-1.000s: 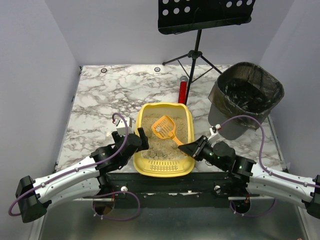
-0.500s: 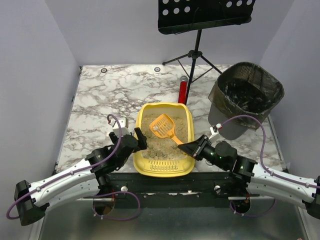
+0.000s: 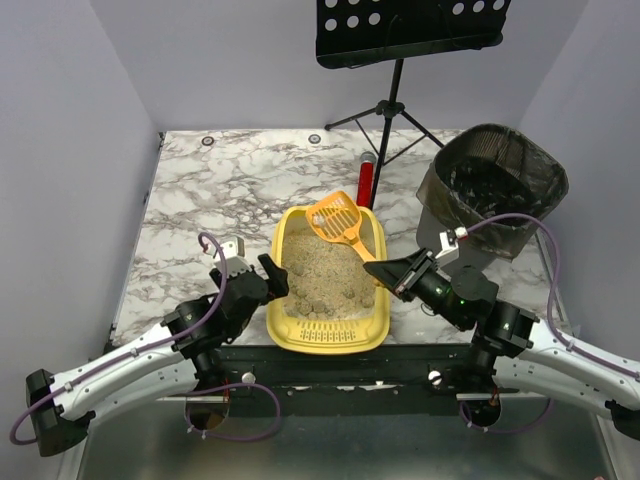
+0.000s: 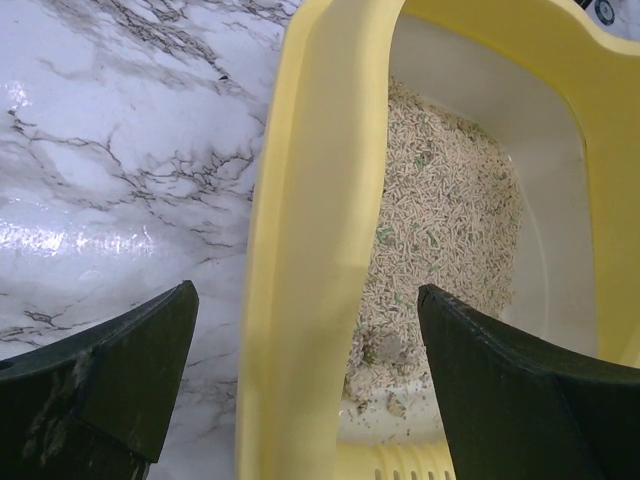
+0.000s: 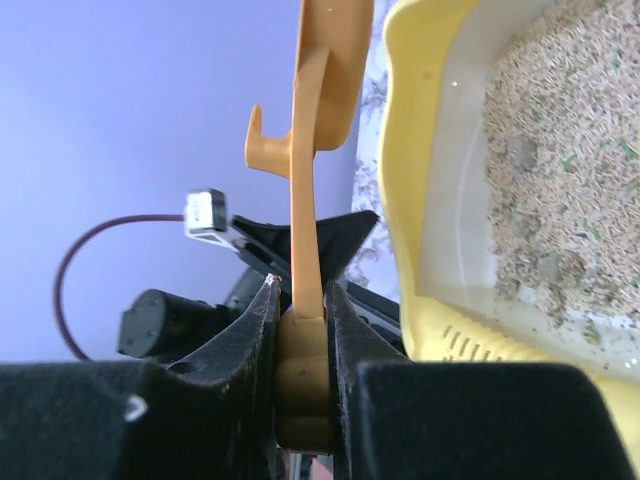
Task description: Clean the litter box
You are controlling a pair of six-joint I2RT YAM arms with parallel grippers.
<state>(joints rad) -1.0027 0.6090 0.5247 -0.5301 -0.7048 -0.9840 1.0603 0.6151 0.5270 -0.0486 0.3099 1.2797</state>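
Observation:
The litter box [image 3: 277, 300] is a yellow tray of beige litter [image 3: 325, 265] at the near middle of the marble table. My left gripper [image 3: 272, 277] is open, one finger on each side of the box's left wall [image 4: 310, 240], not clamped on it. In the left wrist view the gripper [image 4: 308, 292] hangs over that wall, with clumps in the litter [image 4: 450, 220] at the ridged end. My right gripper [image 3: 388, 272] is shut on the handle of the orange slotted scoop [image 3: 337, 220], whose head is lifted over the box's far rim. The right wrist view shows the handle [image 5: 306, 230] pinched in the gripper [image 5: 300, 292], beside the box [image 5: 408, 200].
A solid grey bin [image 3: 495, 185] with a dark liner stands at the right rear. A music stand's tripod [image 3: 390, 110] and a red cylinder [image 3: 366, 182] sit behind the box. Bare marble [image 3: 210, 190] lies to the left.
The right gripper has raised the scoop out of the litter and carried it toward the box's far rim. The left gripper has shifted a little left to the box's left wall.

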